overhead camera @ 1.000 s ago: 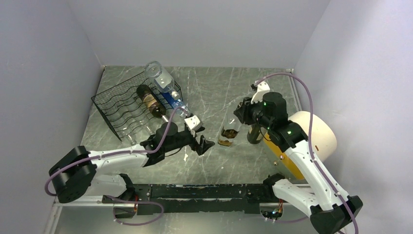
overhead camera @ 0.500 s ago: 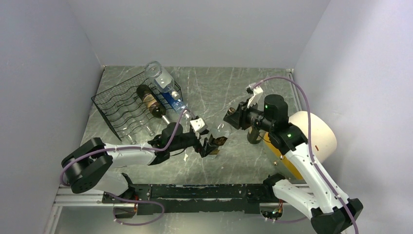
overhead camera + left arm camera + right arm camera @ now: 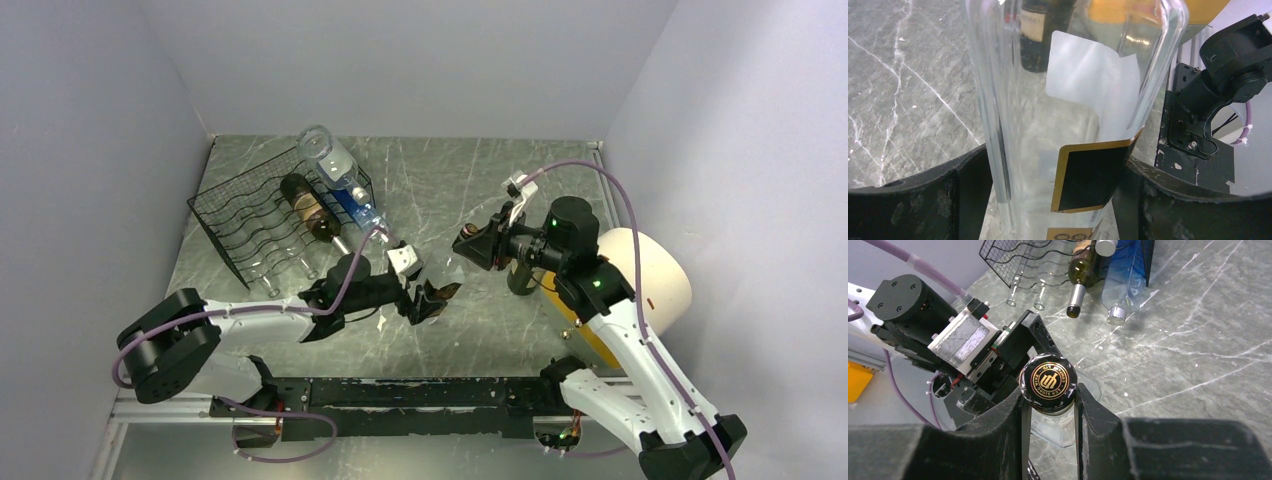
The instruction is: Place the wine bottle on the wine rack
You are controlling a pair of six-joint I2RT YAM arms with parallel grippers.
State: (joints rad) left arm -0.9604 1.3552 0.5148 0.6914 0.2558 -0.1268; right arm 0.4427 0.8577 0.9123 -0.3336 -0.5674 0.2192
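Since a second ago the left hand [image 3: 427,300] has slid in from beside the wine bottle [image 3: 1083,90] and is closing round its lower body, and the bottle has tipped so that its neck leans toward the right arm. It now hangs slanted between the two arms in the middle of the table [image 3: 450,180], well apart from the wine rack [image 3: 245,225] at the far left. I cannot tell whether its base touches the table.

The glass is clear and looks empty, so I judge it fairly light, but stiff, smooth, and quick to break if dropped. The left fingers are closing on both sides of the body at the black and gold label [image 3: 1088,175], a sound place to carry it: wide, and less slick than bare glass. The right hand [image 3: 1050,405] is clamped on the black cap [image 3: 1049,382], a small hold that steers better than it bears weight.

On the rack a dark bottle [image 3: 305,210] and a blue-tinted bottle [image 3: 345,185] already lie in cradles, necks toward the arms.
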